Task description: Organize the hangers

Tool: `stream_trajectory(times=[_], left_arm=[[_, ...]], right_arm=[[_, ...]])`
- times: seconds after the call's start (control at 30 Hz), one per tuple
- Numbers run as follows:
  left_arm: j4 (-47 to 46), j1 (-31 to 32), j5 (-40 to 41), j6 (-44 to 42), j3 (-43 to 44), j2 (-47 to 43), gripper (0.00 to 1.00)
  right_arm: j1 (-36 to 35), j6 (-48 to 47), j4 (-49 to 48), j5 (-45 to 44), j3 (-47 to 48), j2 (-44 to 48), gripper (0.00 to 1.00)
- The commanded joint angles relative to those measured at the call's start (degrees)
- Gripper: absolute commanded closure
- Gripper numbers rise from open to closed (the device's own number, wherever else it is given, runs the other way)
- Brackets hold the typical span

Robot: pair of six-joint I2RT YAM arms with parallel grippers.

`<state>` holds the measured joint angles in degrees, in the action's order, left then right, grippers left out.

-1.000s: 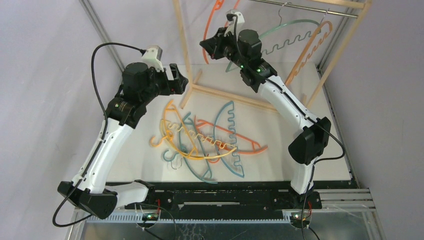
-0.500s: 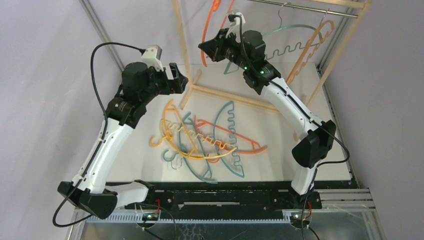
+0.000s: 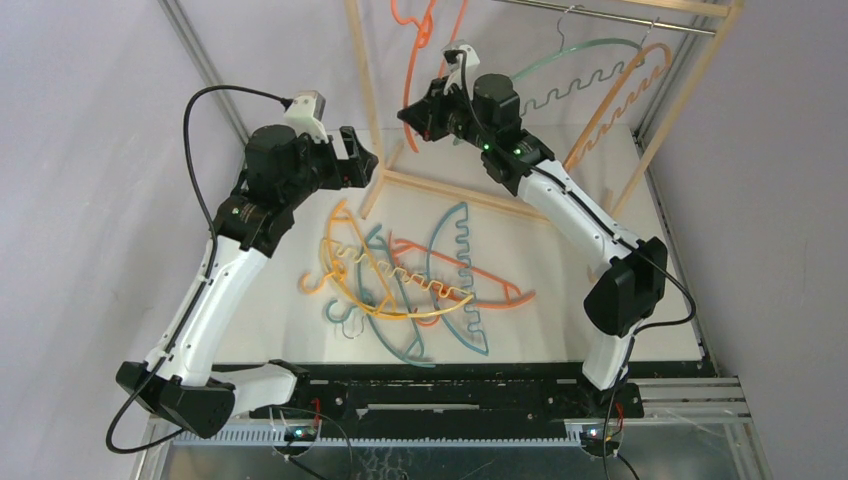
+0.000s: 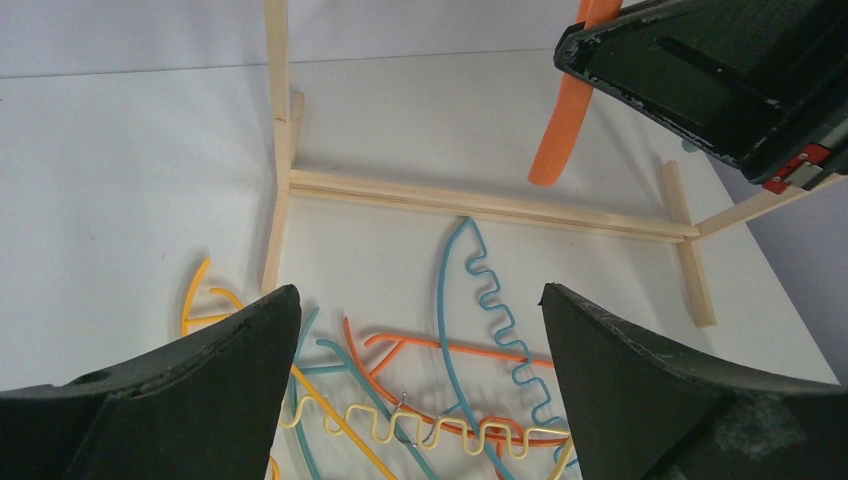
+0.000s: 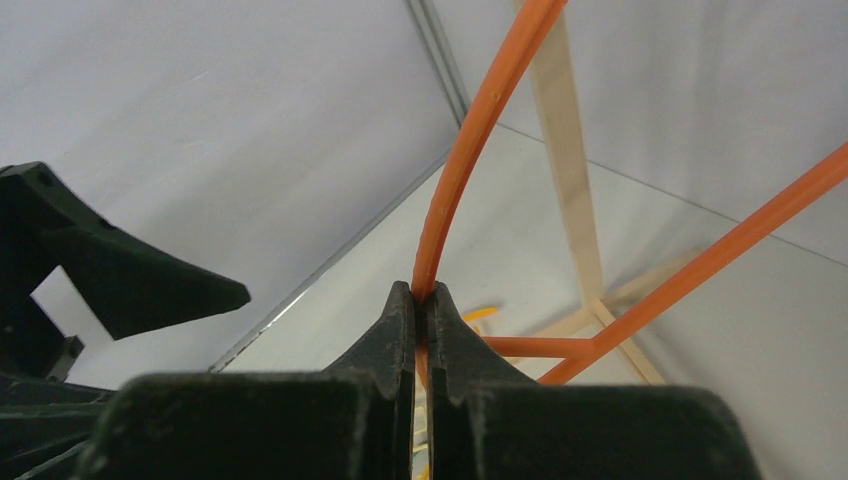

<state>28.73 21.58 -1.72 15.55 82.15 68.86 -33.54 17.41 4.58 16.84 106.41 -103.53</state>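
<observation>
A: Right claw [image 3: 412, 112], state?

B: Pinched tight on the curved arm of an orange hanger [image 5: 470, 140]. In the wrist view the two fingers meet with the orange strip squeezed between their tips.

A: Where does that hanger sit?

B: Top view, upper middle of the frame. It is raised off the table [image 3: 600, 320], just right of the left post of the wooden rack [image 3: 362, 80]. Its top reaches the upper edge of the frame. I cannot tell whether its hook touches the metal rod [image 3: 600, 15].

A: Left claw [image 3: 362, 160]?

B: Spread wide, nothing between the fingers. It hangs at centre left of the frame, near the foot of that same post and apart from everything.

A: Other hangers?

B: Two hang on the rod at upper right: a teal hanger [image 3: 580, 50] with a wavy bar, and a pale orange hanger [image 3: 600, 120] to its right, slanting down.

A: And on the table?

B: A loose pile [image 3: 400, 280] at the centre of the frame, arms crossing one another. A yellow wavy hanger [image 3: 400, 272] lies on top. A blue-green wavy one [image 3: 455, 230] stands out at the far side, nearest the rack's base rail. A flat orange one [image 3: 495, 285] pokes out to the right.

A: Anything touching the pile?

B: No. Both claws are well apart from it.
</observation>
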Motion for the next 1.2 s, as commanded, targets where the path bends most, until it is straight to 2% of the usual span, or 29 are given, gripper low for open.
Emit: stream_trajectory(times=[0.0,0.3,0.7,0.87,1.17], left_arm=[[-2.12,-0.51,-0.68,0.13,-0.27,-0.66,0.06],[-2.03,-0.80,-0.98,0.08,-0.14,0.02,0.06],[-1.86,-0.98,-1.31,-0.18,0.11,0.39,0.06],[-1.90,-1.09,-1.29,-0.22,-0.04,0.53,0.06],[-1.85,-1.62,-0.94,-0.26,-1.10,-0.42,0.06]], right_arm=[[1.45,-0.22,-3.23,-1.16,1.25,2.43,1.00],[2.46,0.79,-3.42,-0.70,3.01,1.30,1.00],[5.84,7.23,-4.54,-1.55,4.09,-0.71,1.00],[6.12,7.71,-1.33,-1.12,8.17,-3.56,1.00],[5.08,8.10,0.19,-1.45,9.35,-7.54,1.00]])
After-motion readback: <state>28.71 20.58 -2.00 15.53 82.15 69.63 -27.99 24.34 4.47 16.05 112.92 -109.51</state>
